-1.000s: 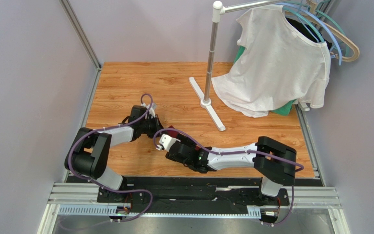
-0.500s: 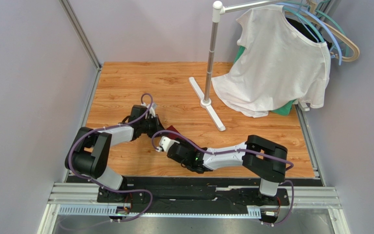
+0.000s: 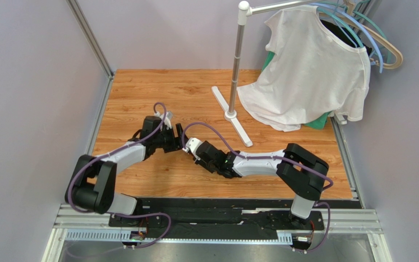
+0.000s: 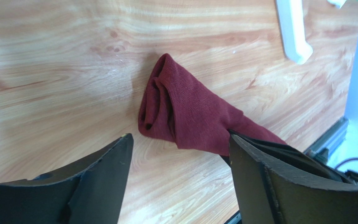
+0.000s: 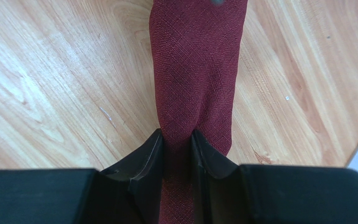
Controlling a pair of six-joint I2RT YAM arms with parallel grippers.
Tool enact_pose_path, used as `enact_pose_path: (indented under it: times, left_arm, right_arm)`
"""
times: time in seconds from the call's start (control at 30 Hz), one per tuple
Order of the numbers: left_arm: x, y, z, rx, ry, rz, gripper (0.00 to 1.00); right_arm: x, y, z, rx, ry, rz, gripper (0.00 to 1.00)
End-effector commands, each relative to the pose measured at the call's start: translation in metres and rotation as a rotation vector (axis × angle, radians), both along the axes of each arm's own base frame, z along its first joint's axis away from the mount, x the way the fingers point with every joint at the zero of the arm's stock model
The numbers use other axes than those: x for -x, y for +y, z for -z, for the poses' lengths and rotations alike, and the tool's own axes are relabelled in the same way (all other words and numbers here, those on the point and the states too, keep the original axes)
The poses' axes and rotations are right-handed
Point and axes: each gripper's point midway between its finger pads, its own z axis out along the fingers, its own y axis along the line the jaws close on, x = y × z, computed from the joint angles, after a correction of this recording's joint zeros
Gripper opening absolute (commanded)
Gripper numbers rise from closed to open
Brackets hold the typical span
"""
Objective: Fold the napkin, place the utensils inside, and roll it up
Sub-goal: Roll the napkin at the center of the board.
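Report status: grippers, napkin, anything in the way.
Left gripper open, gripping nothing. Right gripper shut on napkin, pinching it. Napkin bunched on the table, no utensils visible. Rack foot nearby, apart from it.

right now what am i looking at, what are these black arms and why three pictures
Two robot arms are bolted at the near edge of a wooden table. The wide picture looks down from above and behind them; the other two come from a camera on each wrist, so the dark fingers are each arm's own. A dark red napkin lies bunched on the table. The right gripper pinches it partway along; the left gripper stands open near one end, holding nothing. At the back a white T-shirt hangs on a rack.
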Motion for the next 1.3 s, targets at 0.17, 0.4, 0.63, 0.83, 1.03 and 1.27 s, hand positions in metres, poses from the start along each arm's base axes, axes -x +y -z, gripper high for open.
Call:
enact_pose_path:
  times: [0.17, 0.4, 0.63, 0.83, 1.03, 1.27]
  left_arm:
    - [0.005, 0.029, -0.041, -0.069, -0.123, -0.117, 0.87]
    - [0.012, 0.026, -0.036, -0.054, -0.1, -0.093, 0.87]
    - [0.015, 0.024, -0.037, -0.046, -0.101, -0.078, 0.87]
    - [0.015, 0.021, -0.031, -0.034, -0.094, -0.057, 0.87]
    - [0.011, 0.017, -0.018, -0.025, -0.075, -0.045, 0.86]
    - [0.006, 0.011, 0.007, -0.02, -0.036, -0.024, 0.81]
  right_arm:
    - [0.012, 0.001, -0.011, -0.254, 0.354, 0.023, 0.23]
    - [0.005, 0.001, -0.01, -0.383, 0.505, 0.029, 0.22]
    - [0.004, 0.005, -0.011, -0.466, 0.614, 0.025, 0.2]
    - [0.007, 0.015, -0.017, -0.521, 0.668, -0.004, 0.18]
    - [0.005, 0.017, -0.01, -0.517, 0.693, 0.005, 0.18]
    - [-0.009, 0.008, 0.002, -0.486, 0.627, 0.074, 0.26]
